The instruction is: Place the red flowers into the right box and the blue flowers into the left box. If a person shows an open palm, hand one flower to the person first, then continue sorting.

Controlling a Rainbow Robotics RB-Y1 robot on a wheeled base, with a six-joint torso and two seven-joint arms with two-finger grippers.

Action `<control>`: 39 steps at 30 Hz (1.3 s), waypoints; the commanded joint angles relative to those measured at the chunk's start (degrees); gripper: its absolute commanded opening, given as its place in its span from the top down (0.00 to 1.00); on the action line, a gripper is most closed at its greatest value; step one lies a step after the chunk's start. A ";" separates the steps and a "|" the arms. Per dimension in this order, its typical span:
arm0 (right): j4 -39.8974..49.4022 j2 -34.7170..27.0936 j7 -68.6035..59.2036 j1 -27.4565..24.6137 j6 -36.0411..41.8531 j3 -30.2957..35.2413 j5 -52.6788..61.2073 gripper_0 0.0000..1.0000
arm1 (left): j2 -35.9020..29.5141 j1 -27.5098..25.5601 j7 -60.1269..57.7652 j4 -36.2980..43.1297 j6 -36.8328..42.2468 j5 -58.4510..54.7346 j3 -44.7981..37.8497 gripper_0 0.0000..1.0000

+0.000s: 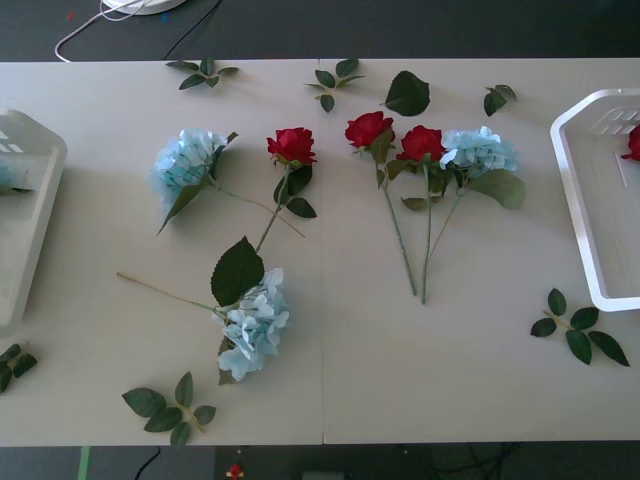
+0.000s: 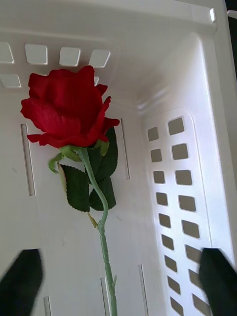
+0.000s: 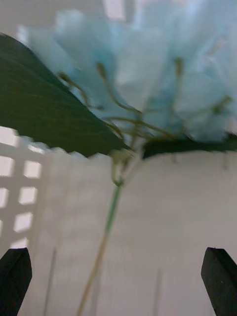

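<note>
Three red flowers (image 1: 292, 145) (image 1: 368, 128) (image 1: 421, 142) and three blue flowers (image 1: 185, 160) (image 1: 255, 322) (image 1: 478, 150) lie on the table. At the table's right edge is the right box (image 1: 600, 240), with a red flower (image 1: 632, 142) inside. In the right wrist view that red flower (image 2: 66, 108) lies on the right box floor (image 2: 148, 232), and my right gripper (image 2: 118, 281) is open above its stem. The left box (image 1: 25, 200) sits at the left edge. My left gripper (image 3: 117, 276) is open over a blue flower (image 3: 148, 69) lying in the left box (image 3: 173, 212).
Loose green leaf sprigs lie scattered: along the far edge (image 1: 205, 72) (image 1: 335, 80) (image 1: 408, 93), at the front left (image 1: 170, 405) and at the front right (image 1: 580, 330). A white cable (image 1: 100, 20) lies beyond the table. The table's front middle is bare.
</note>
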State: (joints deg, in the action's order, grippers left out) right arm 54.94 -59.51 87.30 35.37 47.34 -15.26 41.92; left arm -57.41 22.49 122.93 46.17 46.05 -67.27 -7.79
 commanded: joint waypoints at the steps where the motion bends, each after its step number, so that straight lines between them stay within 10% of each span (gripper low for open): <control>1: 0.07 -0.87 -0.90 1.72 1.62 -0.03 3.44 0.00 | -3.23 6.87 0.12 0.94 10.47 6.27 -8.65 0.00; 19: 40.24 -7.72 -30.96 -20.60 16.82 13.76 20.57 0.00 | -4.02 33.76 -37.32 0.94 48.79 5.74 -4.25 0.00; 29: 57.38 -2.10 -52.58 -20.69 24.20 11.04 14.07 0.00 | -0.59 36.31 -60.26 12.80 40.09 -7.53 19.48 0.00; 39: 53.69 6.43 -65.41 -7.95 25.08 -8.38 -4.12 0.00 | 0.11 40.53 -84.52 29.77 19.26 -7.35 48.57 0.00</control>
State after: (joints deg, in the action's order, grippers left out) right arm 110.75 -57.11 25.46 21.97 72.06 -19.73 40.88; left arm -57.93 59.23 33.58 72.65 70.32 -74.40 37.20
